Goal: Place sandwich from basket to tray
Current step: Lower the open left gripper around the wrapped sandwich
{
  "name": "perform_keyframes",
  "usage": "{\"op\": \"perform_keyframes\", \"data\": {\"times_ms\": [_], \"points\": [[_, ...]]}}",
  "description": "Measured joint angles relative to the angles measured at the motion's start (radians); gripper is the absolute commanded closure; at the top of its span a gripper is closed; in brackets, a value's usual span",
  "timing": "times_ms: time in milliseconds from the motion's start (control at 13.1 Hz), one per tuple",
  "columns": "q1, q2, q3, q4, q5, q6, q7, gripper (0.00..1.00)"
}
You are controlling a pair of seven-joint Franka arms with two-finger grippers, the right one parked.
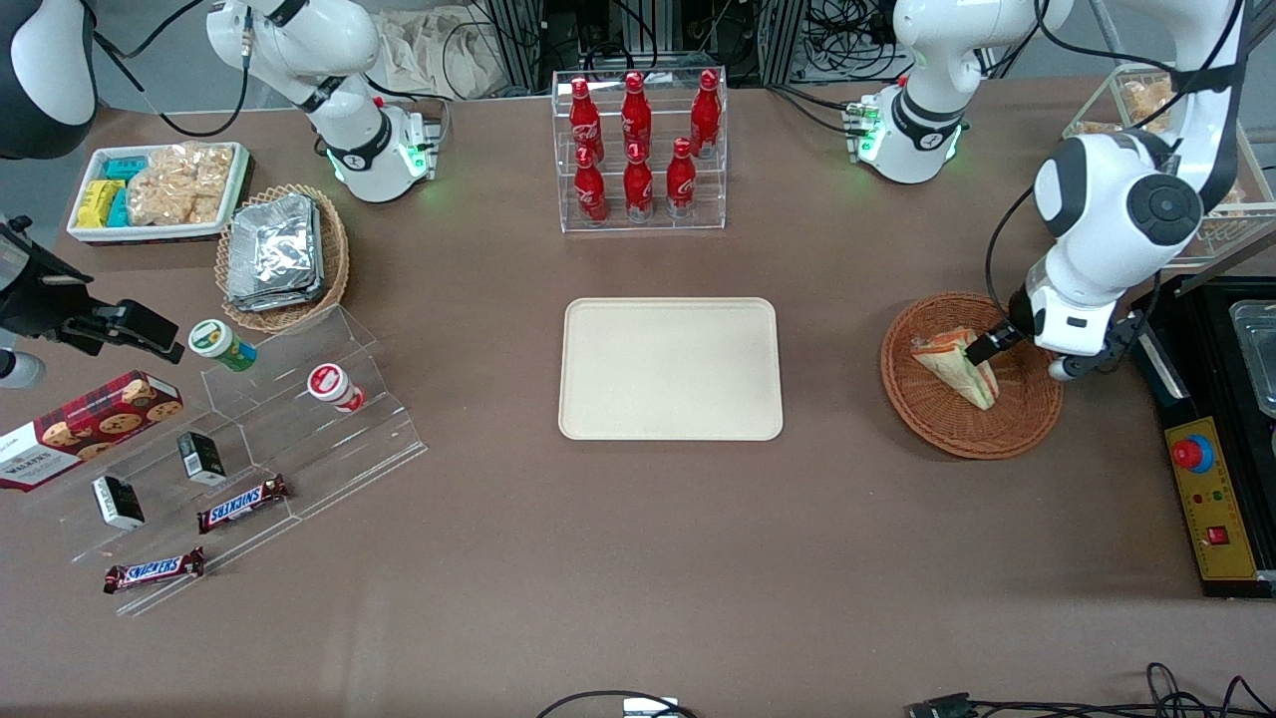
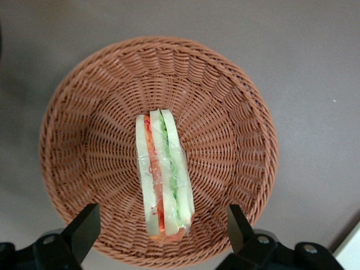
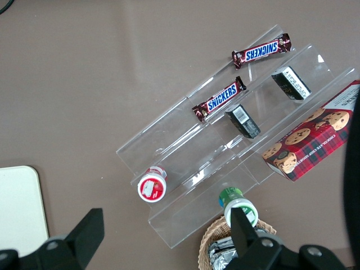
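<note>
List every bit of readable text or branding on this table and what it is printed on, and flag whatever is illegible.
"SNICKERS": two brown candy bars on the clear acrylic stepped stand.
Red tartan cookie box: print illegible.
White script on the red bottles in the clear rack: too small to read.
Small black boxes, red-lidded cup and green-lidded cup: print illegible.
No text on the triangular sandwich, round wicker basket or beige tray; the gripper hovers open above the sandwich.

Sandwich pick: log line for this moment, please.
gripper: open, above basket | sandwich: in basket, not gripped | tray: bare
</note>
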Motion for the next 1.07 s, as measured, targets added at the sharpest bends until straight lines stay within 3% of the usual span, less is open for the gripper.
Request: {"op": "perform_keyframes", "data": {"times_ms": [916,992,1069], "points": [[-0.004,0.116,-0.001,-0.158,0.000,0.304,-0.077,0.00],[-0.005,0.125,-0.001,-0.161,0.000,0.315,-0.078,0.08],[-0.004,0.130,-0.001,-0.162,0.000,0.318,-0.079,0.41]]}}
